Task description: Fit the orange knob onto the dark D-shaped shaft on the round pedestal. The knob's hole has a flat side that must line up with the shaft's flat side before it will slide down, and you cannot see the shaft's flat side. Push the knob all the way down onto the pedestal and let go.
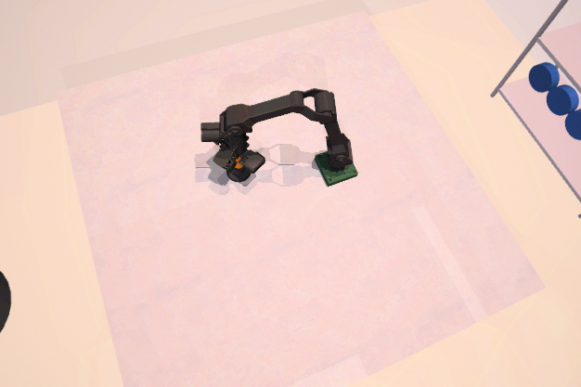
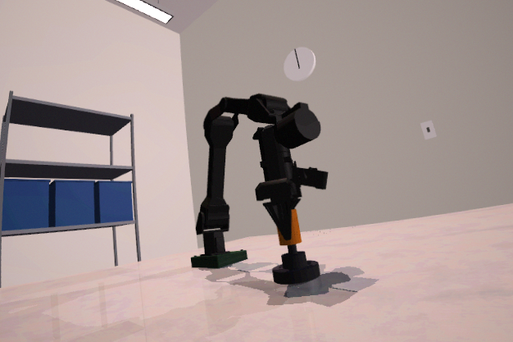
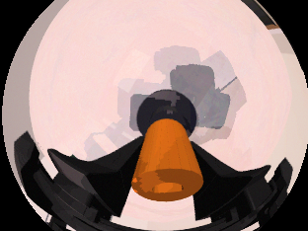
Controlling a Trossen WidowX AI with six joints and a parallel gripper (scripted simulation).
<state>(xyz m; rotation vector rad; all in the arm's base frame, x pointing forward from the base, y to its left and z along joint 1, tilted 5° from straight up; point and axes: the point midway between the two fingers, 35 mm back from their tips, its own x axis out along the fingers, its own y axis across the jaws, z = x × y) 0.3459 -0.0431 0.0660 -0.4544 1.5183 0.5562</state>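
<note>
The orange knob (image 1: 238,165) (image 2: 295,228) (image 3: 167,153) is a tapered cylinder, slightly tilted in the exterior view. My gripper (image 2: 288,234) (image 3: 167,163) is shut on it, one finger on each side. The dark round pedestal (image 1: 238,174) (image 2: 296,272) (image 3: 148,115) stands below, with a narrower raised step. A short length of the dark shaft (image 2: 292,248) shows between the knob's lower end and that step. The knob's lower end is at the shaft's top, clear of the pedestal. The shaft's flat side and the contact inside the hole are hidden.
The arm's green base plate (image 1: 335,178) (image 2: 219,259) is on the table, to the right of the pedestal in the top view. A grey shelf (image 2: 68,166) with blue bins (image 2: 74,201) stands in the background.
</note>
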